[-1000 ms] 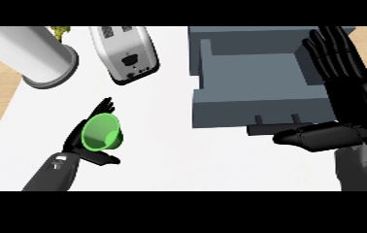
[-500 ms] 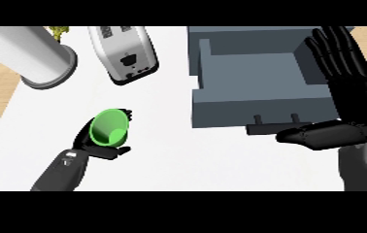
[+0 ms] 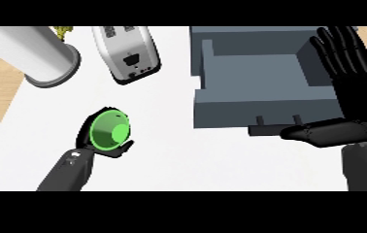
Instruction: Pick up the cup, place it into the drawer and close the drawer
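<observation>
A green cup (image 3: 109, 130) sits in my left hand (image 3: 93, 147) at the lower left, above the white counter; the black fingers curl round its rim and its mouth faces up toward me. The grey drawer (image 3: 267, 106) stands open at the upper right, its inside bare, with a dark handle (image 3: 276, 129) on its front. My right hand (image 3: 342, 81) is open at the drawer's right side, fingers straight and pointing up, thumb lying in front of the handle. The cup is well left of the drawer.
A silver toaster (image 3: 129, 52) lies at the upper middle. A large white cylinder (image 3: 39, 57) stands at the upper left with something yellow-green (image 3: 63, 31) behind it. The white counter (image 3: 179, 159) stretches between cup and drawer.
My left hand has carried the green cup slightly right and up, and the cup has tipped so its mouth faces more upward. The right hand has barely moved.
</observation>
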`<state>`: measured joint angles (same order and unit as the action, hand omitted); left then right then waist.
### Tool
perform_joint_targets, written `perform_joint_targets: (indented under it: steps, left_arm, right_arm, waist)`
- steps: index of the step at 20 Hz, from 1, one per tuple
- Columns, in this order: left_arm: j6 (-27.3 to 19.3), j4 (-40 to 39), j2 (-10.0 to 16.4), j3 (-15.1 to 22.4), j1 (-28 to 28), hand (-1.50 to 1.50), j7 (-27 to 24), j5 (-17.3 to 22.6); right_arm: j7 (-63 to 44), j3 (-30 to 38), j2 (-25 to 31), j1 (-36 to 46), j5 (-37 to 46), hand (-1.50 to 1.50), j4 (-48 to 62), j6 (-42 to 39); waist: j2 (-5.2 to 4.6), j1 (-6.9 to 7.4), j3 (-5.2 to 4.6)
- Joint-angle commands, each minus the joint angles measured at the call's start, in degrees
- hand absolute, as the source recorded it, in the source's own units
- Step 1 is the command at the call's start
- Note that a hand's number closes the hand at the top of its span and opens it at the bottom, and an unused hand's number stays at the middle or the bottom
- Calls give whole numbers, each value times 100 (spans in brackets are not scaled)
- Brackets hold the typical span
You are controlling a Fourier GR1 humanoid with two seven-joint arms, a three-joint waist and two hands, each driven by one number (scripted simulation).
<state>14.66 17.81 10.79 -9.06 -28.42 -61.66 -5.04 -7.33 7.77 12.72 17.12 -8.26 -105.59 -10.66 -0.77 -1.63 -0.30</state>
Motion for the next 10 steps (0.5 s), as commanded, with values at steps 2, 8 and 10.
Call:
perform_joint_targets:
  steps: [2,8,10]
  left_arm:
    - [-959,74,-103,-983,51,150,-605,805]
    - [-305,270,-285,-1077,-405,150,-659,1022]
    - [-375,529,-458,-890,-522,150,-469,937]
  right_arm:
    - [72,31,-43,-199,-49,-150,-68,-22]
    - [-77,-70,-38,-129,95,-150,-169,47]
    - [-125,47,23,52,27,-150,38,48]
  waist:
    - [15,54,7]
    - [41,41,16]
    - [59,105,24]
